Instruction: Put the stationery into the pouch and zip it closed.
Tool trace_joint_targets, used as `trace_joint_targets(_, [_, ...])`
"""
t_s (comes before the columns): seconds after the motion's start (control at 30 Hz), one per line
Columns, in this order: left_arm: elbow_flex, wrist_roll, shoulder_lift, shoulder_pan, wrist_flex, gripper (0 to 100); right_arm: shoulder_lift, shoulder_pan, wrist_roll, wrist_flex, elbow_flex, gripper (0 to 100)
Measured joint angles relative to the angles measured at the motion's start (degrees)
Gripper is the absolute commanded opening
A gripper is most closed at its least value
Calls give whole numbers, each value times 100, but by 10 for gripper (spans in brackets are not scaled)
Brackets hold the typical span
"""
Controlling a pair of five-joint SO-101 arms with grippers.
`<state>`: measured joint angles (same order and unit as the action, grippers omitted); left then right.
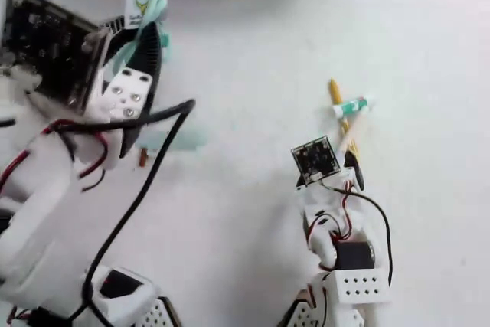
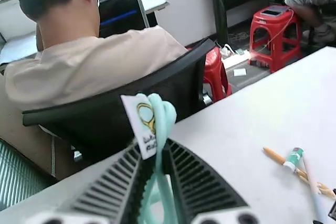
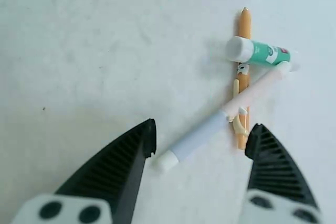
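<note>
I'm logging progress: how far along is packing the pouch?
Done: nothing is packed yet. In hand: the left gripper is shut on the mint pouch, and the right gripper hangs open over the pale pen. Left: that pen, the orange pencil and the glue stick lie on the table; all must go in, then zipping.

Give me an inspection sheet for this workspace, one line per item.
Surface: white table.
Job's things: mint pouch with a paper tag, held up at the table's far left. An orange pen, a green glue stick and a pale pen lie crossed in a pile on the right.
Clutter: nothing seen.
Claws: left claw shut on the mint pouch; right claw open above the pale pen.
Cables: black cable loops across the left arm, red wires beside it.
Surroundings: black chair and red stool beyond the table.
</note>
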<state>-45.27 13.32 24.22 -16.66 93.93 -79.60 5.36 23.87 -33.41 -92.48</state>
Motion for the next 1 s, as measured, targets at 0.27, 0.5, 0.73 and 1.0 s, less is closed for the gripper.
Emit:
trace_joint_targets(0.27, [607, 0, -501, -1055, -70, 38, 0, 0, 0, 0, 0, 279])
trace_joint_targets(0.5, [1055, -308, -589, -1723, -211, 38, 0, -53, 0, 26, 0, 279])
trace_joint_targets(0.73, [1248, -325, -598, -1741, -185, 38, 0, -123, 0, 35, 70, 279])
trace_joint_targets(1.0, [1248, -246, -554, -1741, 563, 38, 0, -132, -70, -396, 510, 279])
